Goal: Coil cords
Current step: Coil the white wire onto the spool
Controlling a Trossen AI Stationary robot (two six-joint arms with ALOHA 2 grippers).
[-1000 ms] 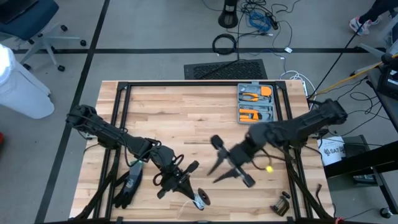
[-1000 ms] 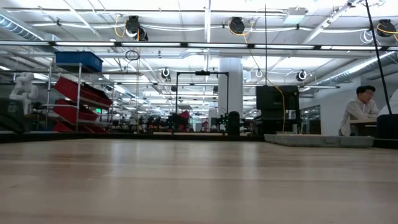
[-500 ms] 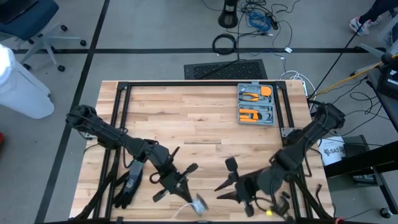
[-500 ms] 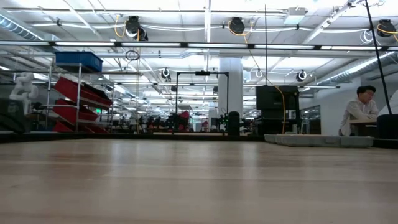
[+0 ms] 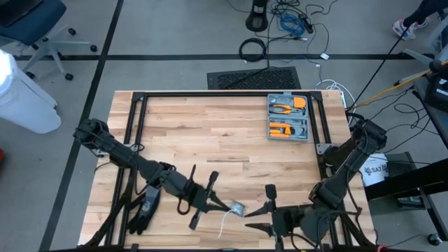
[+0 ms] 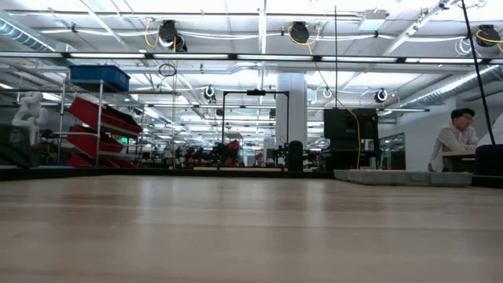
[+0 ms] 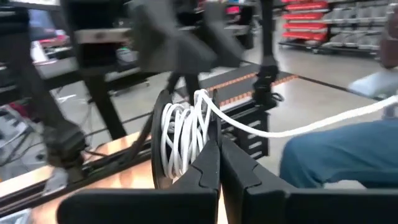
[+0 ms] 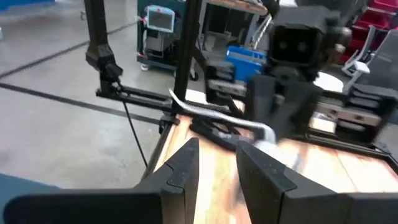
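Note:
The white cord is wound into a small bundle [image 5: 238,208] [image 7: 183,134] over the table's near middle. My left gripper [image 5: 227,205] [image 7: 219,149] is shut on it. A loose end [image 5: 224,225] [image 7: 298,127] trails away from the bundle. My right gripper [image 5: 260,208] [image 8: 216,158] stands open just to the right of the bundle. It points toward the bundle and has nothing between its fingers. No arm and no cord shows in the low view. My left gripper pinches the rim of the bundle's black spool between its two fingers. The fingers lie about level and point toward the table's right edge. The bundle stands on edge beyond the fingertips, clear of the table, and its loose end hangs slack.
A grey tray with orange tools [image 5: 288,117] sits at the far right of the table. A black glove-like object [image 5: 143,210] lies near the front left. Black frame rails [image 5: 210,94] border the table. A seated person [image 6: 456,137] shows far behind the table.
My right gripper has swung from the table's middle toward the near edge and sunk. It has turned and now points at the bundle. My left gripper has rolled and swung a little toward the right, carrying the bundle away from the near edge.

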